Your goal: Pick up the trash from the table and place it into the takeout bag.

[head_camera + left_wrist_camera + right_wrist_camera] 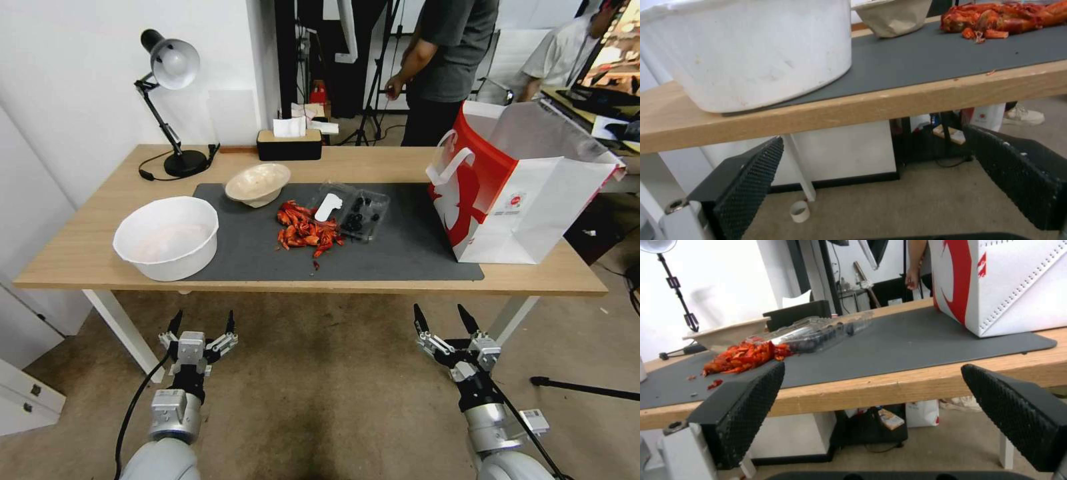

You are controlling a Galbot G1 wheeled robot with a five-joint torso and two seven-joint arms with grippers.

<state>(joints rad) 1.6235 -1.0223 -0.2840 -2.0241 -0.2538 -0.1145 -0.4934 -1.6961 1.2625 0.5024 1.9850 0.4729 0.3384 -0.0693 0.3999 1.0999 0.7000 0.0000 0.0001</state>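
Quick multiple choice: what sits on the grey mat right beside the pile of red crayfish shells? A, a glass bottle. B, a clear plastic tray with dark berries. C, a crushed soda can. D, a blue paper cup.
B: a clear plastic tray holding dark berries lies on the grey mat, touching the far right edge of the red shell pile.

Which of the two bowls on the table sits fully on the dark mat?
The small beige bowl, at the mat's far edge. The big white bowl straddles the mat's left edge, partly resting on bare wood.
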